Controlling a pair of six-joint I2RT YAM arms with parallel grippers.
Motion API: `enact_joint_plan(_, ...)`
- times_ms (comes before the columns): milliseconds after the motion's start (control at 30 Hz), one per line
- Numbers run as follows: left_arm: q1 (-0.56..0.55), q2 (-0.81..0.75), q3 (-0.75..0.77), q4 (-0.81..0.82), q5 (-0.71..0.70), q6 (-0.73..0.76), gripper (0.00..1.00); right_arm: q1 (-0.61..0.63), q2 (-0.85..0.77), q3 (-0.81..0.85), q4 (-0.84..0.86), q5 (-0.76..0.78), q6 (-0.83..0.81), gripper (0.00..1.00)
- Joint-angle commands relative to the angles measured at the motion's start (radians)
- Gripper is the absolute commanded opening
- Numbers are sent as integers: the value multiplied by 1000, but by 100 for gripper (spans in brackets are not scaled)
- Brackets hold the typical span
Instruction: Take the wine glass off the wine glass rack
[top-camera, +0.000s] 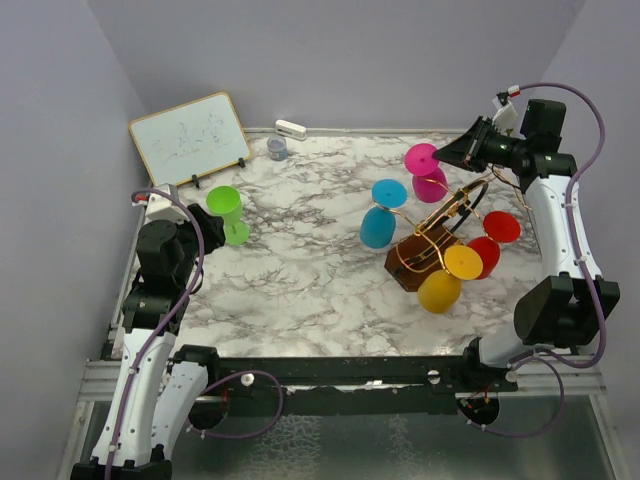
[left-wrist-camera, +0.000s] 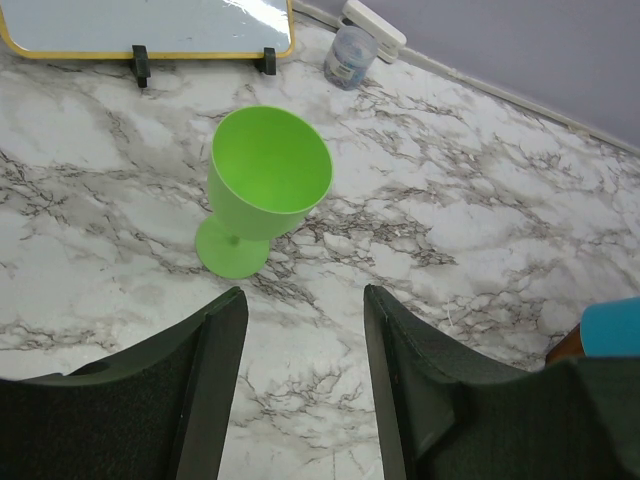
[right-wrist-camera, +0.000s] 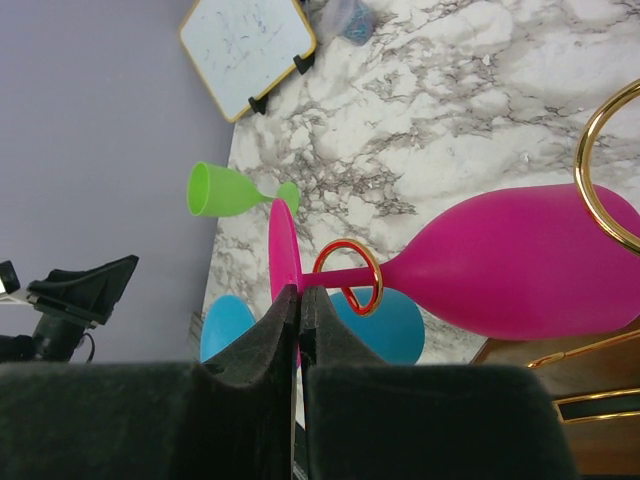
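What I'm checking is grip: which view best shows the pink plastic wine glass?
Right wrist: the pink plastic wine glass fills it, stem through a gold ring, foot pinched in the right tool. Top external shows it small; left wrist misses it.

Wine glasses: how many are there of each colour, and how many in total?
Green glass: 1
Pink glass: 1
Blue glass: 1
Red glass: 1
Yellow glass: 1
Total: 5
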Motion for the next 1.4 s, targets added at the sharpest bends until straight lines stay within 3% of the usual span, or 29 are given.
enact_joint_plan(0,5,-2,0,29,28,4,54,4,-11,-15,58,-62,29,1)
enact_joint_plan(333,5,11,3,30,46,5,63,4,16,-37,112,-143,59,1)
enact_joint_plan(967,5,21,4,34,60,7,64,4,57,-24,81,-183,33,1)
enact_joint_plan(1367,5,23,4,34,59,7,64,3,-75,-76,35,12,12,1)
